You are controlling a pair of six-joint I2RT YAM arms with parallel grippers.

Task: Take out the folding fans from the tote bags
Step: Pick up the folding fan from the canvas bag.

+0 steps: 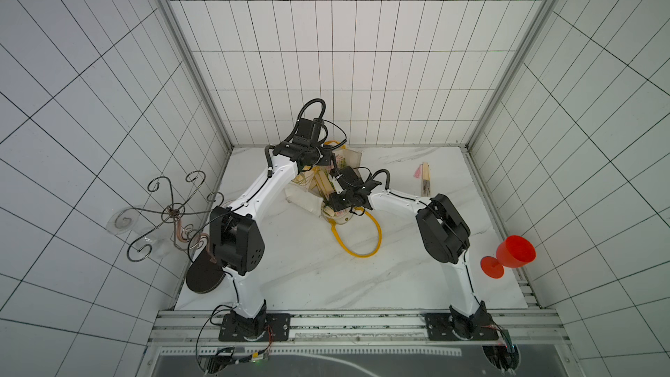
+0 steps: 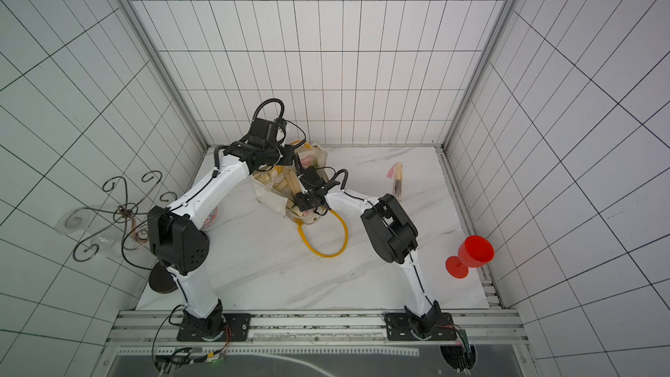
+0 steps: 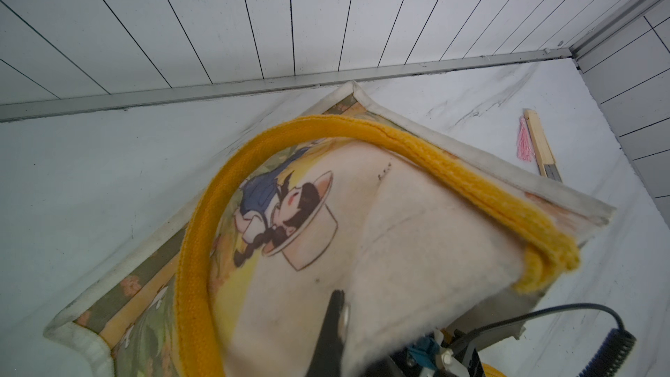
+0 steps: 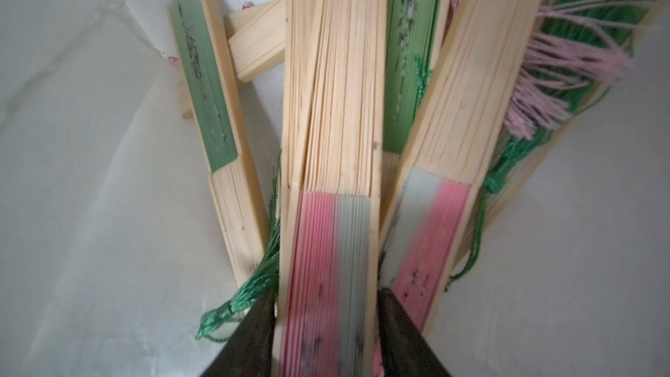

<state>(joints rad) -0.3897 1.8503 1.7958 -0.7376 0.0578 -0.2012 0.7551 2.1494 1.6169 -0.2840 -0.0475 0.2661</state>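
Near the back edge of the bench (image 1: pixel 308 270), left of its middle, the tote bag (image 1: pixel 302 200) lies slumped, one yellow handle (image 1: pixel 377 230) looped out toward the front. The left gripper (image 1: pixel 328 157) is pinched shut on the bag's upper cloth and holds the mouth up. Inside, the right gripper (image 4: pixel 324 299) has a jaw against each edge of a pink-and-grey fan (image 4: pixel 333 110), clamping its paper end. The wrist view is blurred, so how firm that hold is I cannot tell. One fan (image 1: pixel 425 179) already lies out near the back right corner; the others are heaped in the bag.

Several things could spoil the pull, I think:
- A green tassel (image 4: pixel 250 291) lies right against one jaw. If it is caught, its own fan gets dragged along.
- A second pink fan (image 4: pixel 435 233) leans on the held one and may ride out with it, or jam across the mouth.
- The grip sits at the paper end (far from the pivot), so the slats could splay or the fan could swing.
- If the left pinch slips, the cloth drops over the opening.
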